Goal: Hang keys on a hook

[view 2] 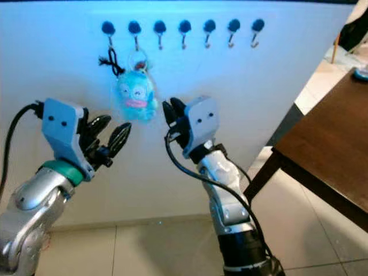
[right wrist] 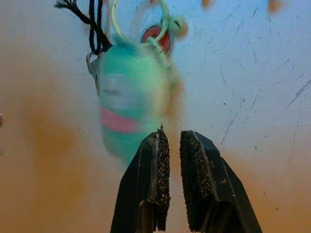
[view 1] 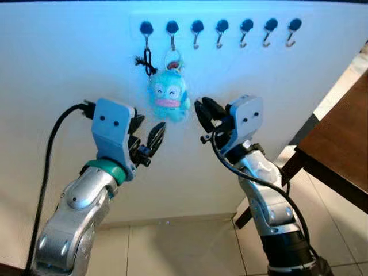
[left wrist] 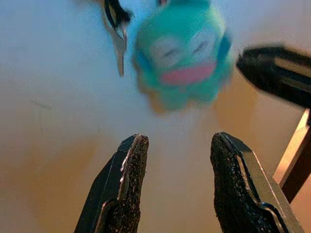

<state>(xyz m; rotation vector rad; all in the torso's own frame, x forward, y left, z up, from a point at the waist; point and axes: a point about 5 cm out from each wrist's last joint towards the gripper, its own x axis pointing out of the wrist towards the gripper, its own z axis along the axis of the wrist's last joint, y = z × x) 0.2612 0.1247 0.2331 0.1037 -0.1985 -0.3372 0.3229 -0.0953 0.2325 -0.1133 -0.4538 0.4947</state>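
A row of black-capped hooks runs along the white wall. From the second hook from the left hangs a teal plush keychain on its ring. A black cord with a metal key hangs from the first hook, just beside the plush. My left gripper is raised below and left of the plush, open and empty. My right gripper is just right of the plush at its lower edge. Its fingertips are almost together, with nothing between them.
A dark brown wooden table stands at the right, its leg close to my right arm. Pale floor tiles lie below the wall. The other hooks to the right are bare.
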